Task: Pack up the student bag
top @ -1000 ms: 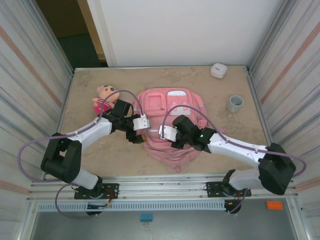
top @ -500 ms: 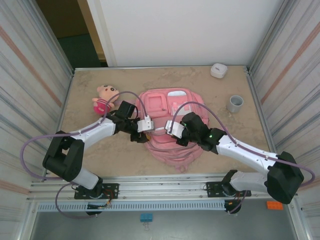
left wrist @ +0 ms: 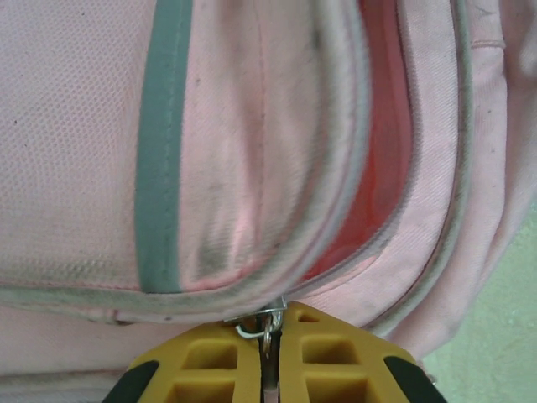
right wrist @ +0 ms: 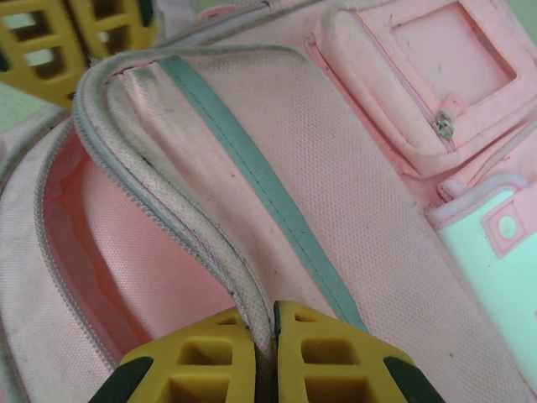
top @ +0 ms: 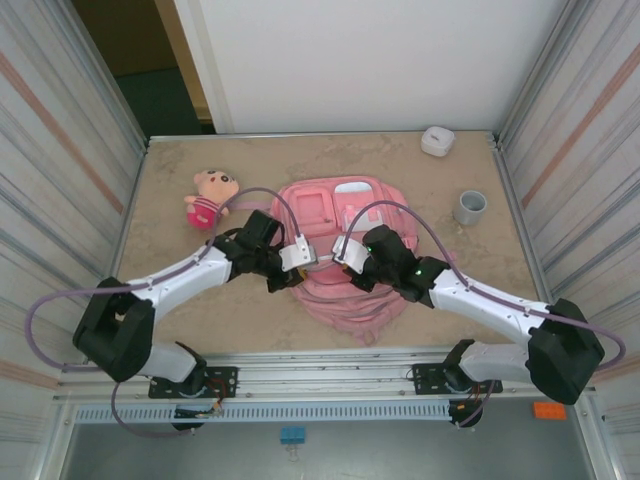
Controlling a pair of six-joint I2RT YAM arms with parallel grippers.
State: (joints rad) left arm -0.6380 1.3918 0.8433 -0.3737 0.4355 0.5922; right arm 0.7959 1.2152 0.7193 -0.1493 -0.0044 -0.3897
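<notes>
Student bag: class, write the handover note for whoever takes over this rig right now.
The left gripper is shut on the zipper pull. The right gripper is shut on the zipper edge of the opening.
The student bag lies flat mid-table, main compartment partly unzipped.
The plush doll, grey cup and white case sit outside it.
Probably left: open wider, pack, zip up.

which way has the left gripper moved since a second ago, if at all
Yes. The left gripper has shifted right, away from the plush doll, further over the student bag, and is now shut on its zip pull.
</notes>
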